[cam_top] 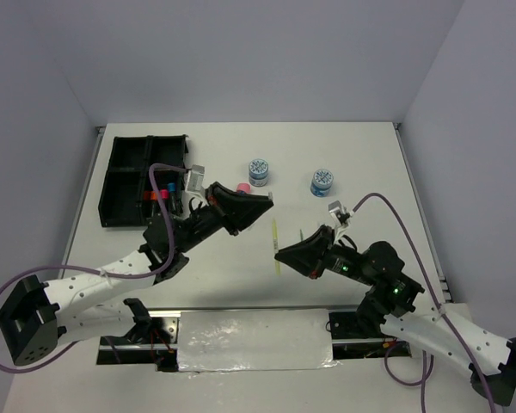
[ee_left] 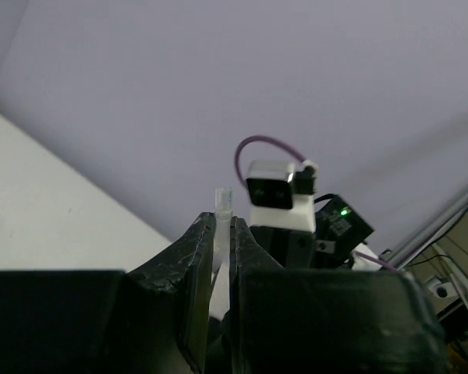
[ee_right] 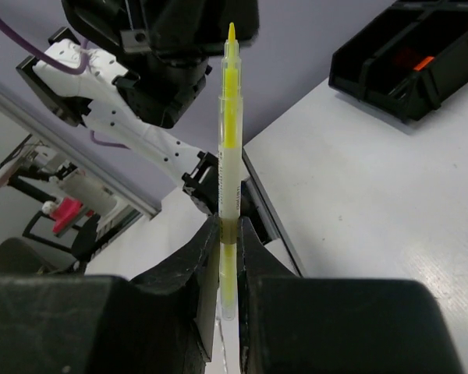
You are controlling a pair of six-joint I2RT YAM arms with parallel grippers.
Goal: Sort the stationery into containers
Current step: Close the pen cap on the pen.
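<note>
My right gripper is shut on a thin yellow-green pen near its rear end. The pen's bare yellow tip points toward my left gripper, which hangs a short way off. The left gripper is shut on a short clear pen cap that sticks out past its fingertips. The black organiser tray lies at the far left, with red- and blue-capped markers in one compartment. A pink tube shows just behind the left gripper.
Two round blue-white tubs stand on the white table beyond the grippers. Grey walls close in the left, back and right sides. The two arms face each other closely over the table's middle.
</note>
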